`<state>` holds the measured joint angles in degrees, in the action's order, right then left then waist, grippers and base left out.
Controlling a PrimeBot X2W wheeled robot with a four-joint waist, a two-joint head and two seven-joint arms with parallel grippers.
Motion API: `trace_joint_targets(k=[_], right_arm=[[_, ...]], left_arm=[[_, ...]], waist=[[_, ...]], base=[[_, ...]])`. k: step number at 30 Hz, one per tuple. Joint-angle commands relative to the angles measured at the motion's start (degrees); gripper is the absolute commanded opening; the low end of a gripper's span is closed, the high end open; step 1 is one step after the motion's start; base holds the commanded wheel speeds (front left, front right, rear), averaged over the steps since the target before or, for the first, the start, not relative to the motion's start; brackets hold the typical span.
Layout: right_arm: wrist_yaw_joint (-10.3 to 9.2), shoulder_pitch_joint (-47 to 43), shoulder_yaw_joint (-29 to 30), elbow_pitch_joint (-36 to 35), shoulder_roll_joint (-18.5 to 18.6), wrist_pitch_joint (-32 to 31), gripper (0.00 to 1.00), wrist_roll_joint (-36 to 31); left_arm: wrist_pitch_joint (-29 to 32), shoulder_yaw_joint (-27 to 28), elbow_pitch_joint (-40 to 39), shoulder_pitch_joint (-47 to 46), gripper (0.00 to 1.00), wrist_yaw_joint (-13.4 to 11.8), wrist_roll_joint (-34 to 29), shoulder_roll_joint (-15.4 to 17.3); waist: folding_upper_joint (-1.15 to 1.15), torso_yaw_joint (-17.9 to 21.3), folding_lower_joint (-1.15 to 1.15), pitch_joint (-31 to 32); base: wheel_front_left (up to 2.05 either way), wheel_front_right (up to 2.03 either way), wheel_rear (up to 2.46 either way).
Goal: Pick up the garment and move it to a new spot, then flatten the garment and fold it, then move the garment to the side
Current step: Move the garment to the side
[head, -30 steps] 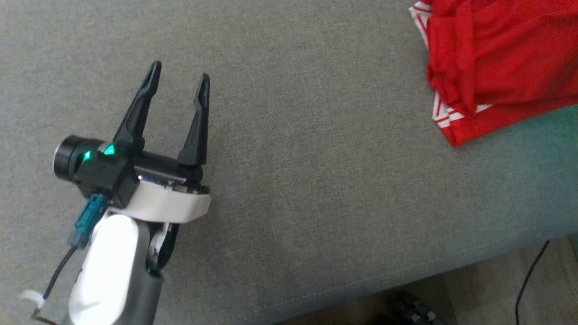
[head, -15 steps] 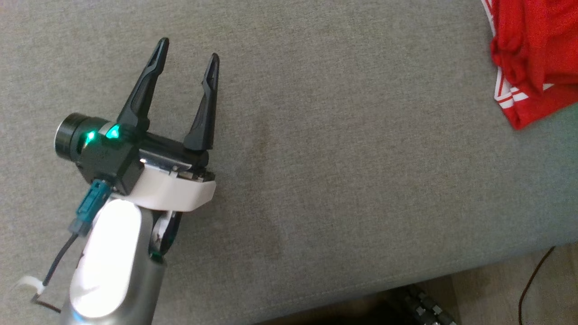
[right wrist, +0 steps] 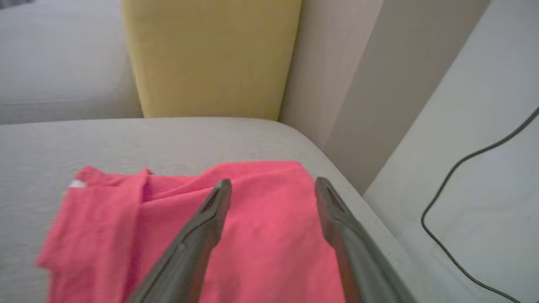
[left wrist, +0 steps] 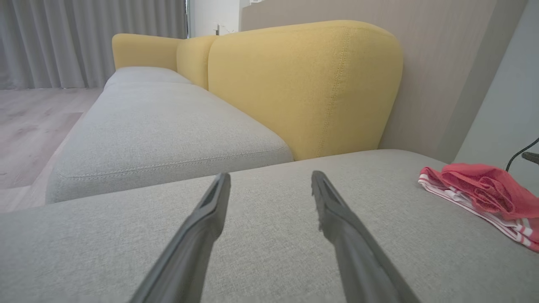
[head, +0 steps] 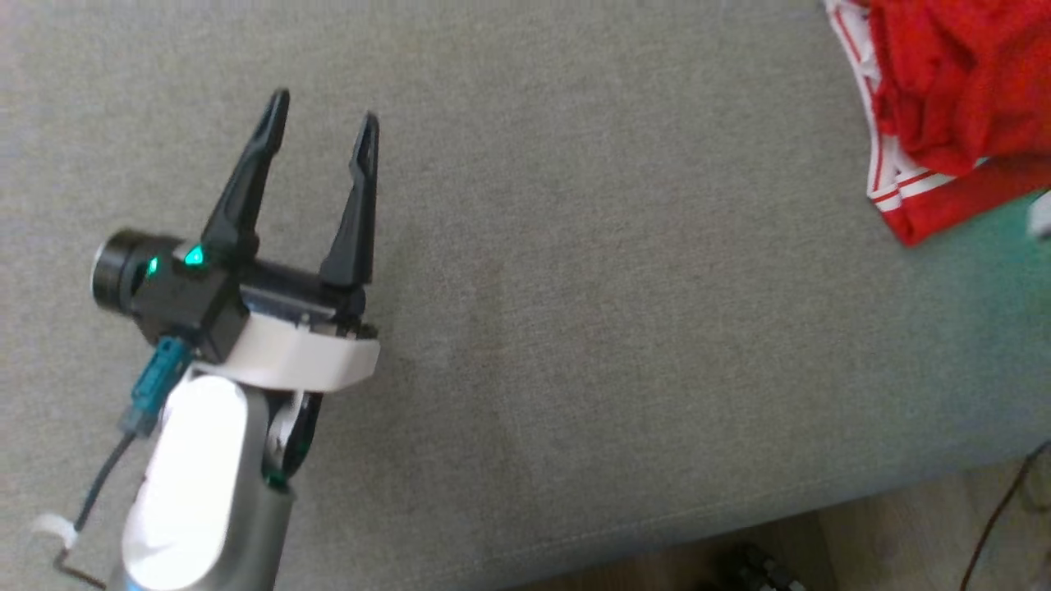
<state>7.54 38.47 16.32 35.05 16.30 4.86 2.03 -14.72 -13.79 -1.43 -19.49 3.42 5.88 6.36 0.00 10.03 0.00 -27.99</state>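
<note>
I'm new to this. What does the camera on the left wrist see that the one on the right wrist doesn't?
Left wrist camera: its own open left claw, grey curtains, a wooden floor and a second long seat cushion. Right wrist camera: its own open right claw and a black cable on a pale surface. Both: the red garment, lying on the grey cushion, and a yellow backrest.
</note>
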Motion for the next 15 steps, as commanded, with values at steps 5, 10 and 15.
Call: trace_joint_targets(k=[5, 10, 15], right_arm=[[-0.05, -9.45, -3.13, -12.09, -5.37, 1.51, 1.0, 1.21], [-0.05, -18.23, -7.74, -24.47, -10.74, 0.64, 1.0, 2.77], [-0.05, -24.46, -13.25, -33.49, -12.67, -1.0, 1.0, 4.55]], left_arm=[[-0.28, 3.07, -1.16, 3.57, 1.0, -1.29, 0.48, 0.73], [-0.28, 4.35, -0.9, 6.75, 1.0, -2.39, 1.12, 0.62], [-0.28, 5.64, -0.8, 9.51, 1.0, -3.58, 1.76, 0.35]], waist=[[0.0, -0.05, 0.0, 5.54], [0.0, -1.55, 0.0, 9.28], [0.0, -4.52, 0.0, 12.19]], base=[[0.0, 0.0, 0.0], [0.0, 0.0, 0.0], [0.0, 0.0, 0.0]])
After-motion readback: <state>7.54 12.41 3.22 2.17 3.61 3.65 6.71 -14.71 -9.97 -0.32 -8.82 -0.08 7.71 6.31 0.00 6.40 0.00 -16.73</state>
